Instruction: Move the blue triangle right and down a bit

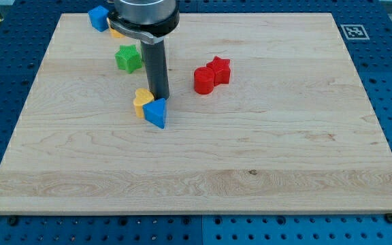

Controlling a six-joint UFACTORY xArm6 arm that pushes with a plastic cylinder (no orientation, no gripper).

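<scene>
The blue triangle (pixel 156 112) lies on the wooden board (pixel 264 150), left of the middle. A yellow block (pixel 142 101), heart-like in shape, touches its upper left side. My tip (pixel 160 97) is the lower end of the dark rod and rests right at the blue triangle's top edge, just right of the yellow block. The rod rises toward the view's top to the arm's grey body.
A green star-like block (pixel 128 58) lies above and left of the tip. A red cylinder (pixel 204 80) and a red star (pixel 219 69) touch, to the right. A blue block (pixel 99 18) and a yellow block (pixel 115 31), partly hidden by the arm, lie at the top left.
</scene>
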